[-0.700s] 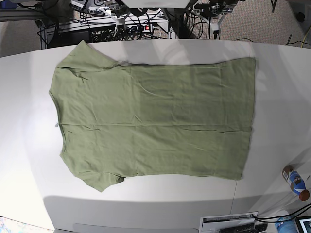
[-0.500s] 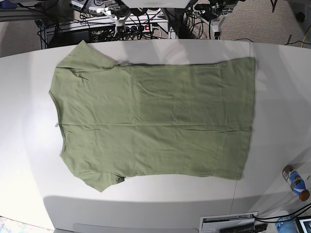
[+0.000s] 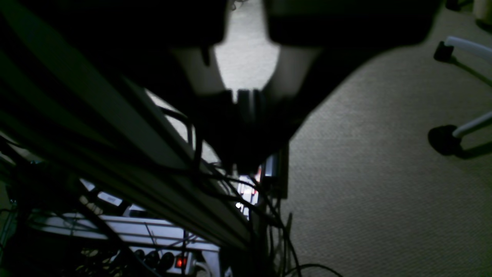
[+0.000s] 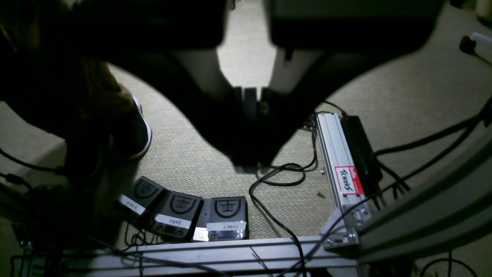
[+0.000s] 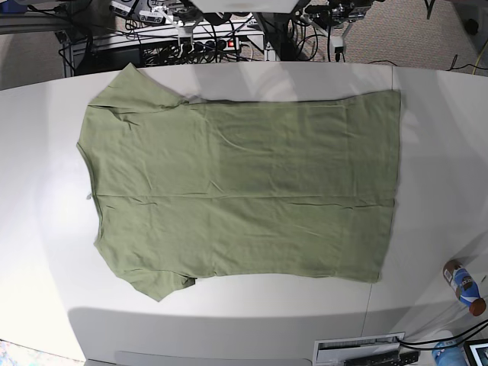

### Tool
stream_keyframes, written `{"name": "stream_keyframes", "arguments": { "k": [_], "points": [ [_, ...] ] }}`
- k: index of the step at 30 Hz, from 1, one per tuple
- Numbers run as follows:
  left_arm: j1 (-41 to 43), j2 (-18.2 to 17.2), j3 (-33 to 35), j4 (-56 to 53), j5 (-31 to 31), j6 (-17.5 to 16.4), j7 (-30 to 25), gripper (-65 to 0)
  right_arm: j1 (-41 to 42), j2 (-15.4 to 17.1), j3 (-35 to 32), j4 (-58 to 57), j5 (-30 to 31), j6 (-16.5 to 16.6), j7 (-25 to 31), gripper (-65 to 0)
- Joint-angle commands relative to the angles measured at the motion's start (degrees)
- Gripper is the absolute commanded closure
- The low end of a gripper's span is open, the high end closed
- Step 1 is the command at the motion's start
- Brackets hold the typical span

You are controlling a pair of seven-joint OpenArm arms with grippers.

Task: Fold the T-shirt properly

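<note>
Olive T-shirt (image 5: 244,187) flat, unfolded, lightly creased

The T-shirt (image 5: 244,187) is matt, soft cloth with faint creases. The table (image 5: 435,152) looks smooth, with a slight sheen. The carpet (image 4: 184,161) below is rough, woven.

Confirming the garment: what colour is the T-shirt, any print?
Plain olive green T-shirt, no print; base view.

Probably a robotics lab: white table (image 5: 427,152), aluminium framing (image 4: 338,154), tangled cables (image 5: 191,49), labelled foot pedals (image 4: 225,217).
</note>
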Motion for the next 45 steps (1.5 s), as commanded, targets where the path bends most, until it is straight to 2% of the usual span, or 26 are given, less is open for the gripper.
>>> {"name": "stream_keyframes", "arguments": {
  "k": [1, 7, 11, 13, 16, 22, 24, 27, 34, 41, 45],
  "points": [
    [0.17, -0.17, -0.04, 0.13, 0.11, -0.63, -0.35, 0.0, -0.17, 0.2, 0.07, 0.04, -0.15, -0.35, 0.24, 0.0],
    [1.05, -0.57, -0.04, 0.13, 0.15, -0.72, 0.5, 0.0, -0.2, 0.35, 0.07, 0.04, -0.37, -0.35, -1.44, 0.0],
    [3.72, -2.27, -0.04, 0.61, 3.08, -5.07, -0.42, 0.0, -1.66, 1.7, 0.07, 0.09, -2.69, -0.31, -1.53, 0.0],
    [5.97, -3.56, -0.04, 2.4, 4.02, -5.9, -1.64, 0.0, -2.54, 2.58, 0.07, 0.09, -5.11, -0.33, -1.57, 0.0],
    [10.34, -6.1, -0.04, 6.97, 4.17, -7.41, -2.05, 0.0, -4.24, 3.93, 0.04, 0.26, -5.29, -0.31, -1.6, 0.0],
    [20.39, -12.26, -0.04, 17.42, 4.13, -15.76, -1.9, 0.0, -10.01, 6.27, 0.04, 6.19, -5.31, -0.26, -5.38, 0.0],
    [23.67, -14.08, -0.04, 21.24, 4.11, -17.75, -2.1, 0.0, -12.39, 7.23, -0.2, 9.7, -5.31, 0.98, -7.19, 0.0],
    [28.35, -16.48, -0.04, 27.36, 4.11, -17.94, -2.1, 0.0, -16.63, 9.09, -2.29, 16.02, -5.29, 3.96, -9.14, 0.0],
    [36.44, -20.96, -0.07, 40.26, 3.98, -17.97, -2.1, 0.0, -29.07, 14.25, -9.9, 34.21, -5.25, 3.96, -10.08, 0.0],
    [40.72, -22.77, -0.09, 46.31, 3.98, -17.97, -2.08, 0.0, -39.69, 17.64, -10.23, 49.59, -5.27, 3.98, -10.36, 0.0],
    [43.65, -24.28, -0.11, 49.13, 3.98, -17.97, -2.1, 0.0, -43.76, 19.52, -10.05, 55.8, -8.44, 3.96, -10.84, 0.0]
  ]
}}
